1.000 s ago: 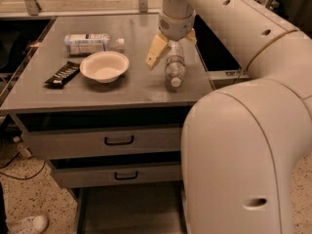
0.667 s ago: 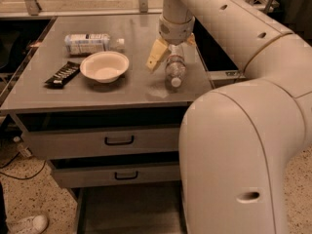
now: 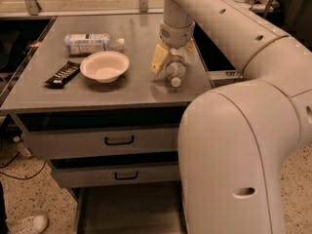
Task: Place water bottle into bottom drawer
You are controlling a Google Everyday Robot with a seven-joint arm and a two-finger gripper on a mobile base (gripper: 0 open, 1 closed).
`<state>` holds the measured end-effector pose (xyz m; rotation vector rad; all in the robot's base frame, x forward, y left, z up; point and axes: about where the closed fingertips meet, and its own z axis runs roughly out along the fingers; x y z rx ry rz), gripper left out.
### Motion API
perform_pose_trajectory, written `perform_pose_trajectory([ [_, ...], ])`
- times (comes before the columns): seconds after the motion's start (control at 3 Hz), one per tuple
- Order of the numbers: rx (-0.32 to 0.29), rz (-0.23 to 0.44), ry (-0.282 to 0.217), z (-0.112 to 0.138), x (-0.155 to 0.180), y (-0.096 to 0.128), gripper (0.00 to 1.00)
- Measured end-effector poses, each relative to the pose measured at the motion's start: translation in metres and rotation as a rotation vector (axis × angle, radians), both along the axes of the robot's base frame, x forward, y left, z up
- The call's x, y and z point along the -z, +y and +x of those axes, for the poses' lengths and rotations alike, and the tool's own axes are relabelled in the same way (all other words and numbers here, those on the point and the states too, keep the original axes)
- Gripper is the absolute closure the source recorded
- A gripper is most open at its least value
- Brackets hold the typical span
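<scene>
One water bottle (image 3: pixel 175 71) lies on its side on the table (image 3: pixel 122 94), right of the bowl (image 3: pixel 104 66), with its white cap toward the front edge. The gripper (image 3: pixel 171 62) is directly over the bottle's body. The bottle is still loose.

Handling, by judgement: clear ribbed plastic, light and thin-walled. It will likely dent under a hard squeeze and roll if nudged. Best hold is across the ribbed mid-body, away from the cap.

Behind and left of the bowl lies a white-label bottle (image 3: pixel 88 43), also on its side. Left of the bowl is a dark snack packet (image 3: pixel 62 74).

Below the bowl are two grey-fronted drawers (image 3: pixel 107 141), then the bottom drawer (image 3: pixel 131 208), pulled out. The robot's bulky arm link (image 3: pixel 234 145), right of the bowl, hides the drawer's right part. The path down must clear the table edge.
</scene>
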<state>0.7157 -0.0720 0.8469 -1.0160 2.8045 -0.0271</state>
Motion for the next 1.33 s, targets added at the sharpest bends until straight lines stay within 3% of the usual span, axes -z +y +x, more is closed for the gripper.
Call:
perform_pose_trajectory([
  [1.0, 0.000, 0.000, 0.000, 0.0000, 0.0000, 0.0000, 0.87],
  [1.33, -0.004, -0.001, -0.007, -0.0065, -0.0027, -0.0049, 1.00],
])
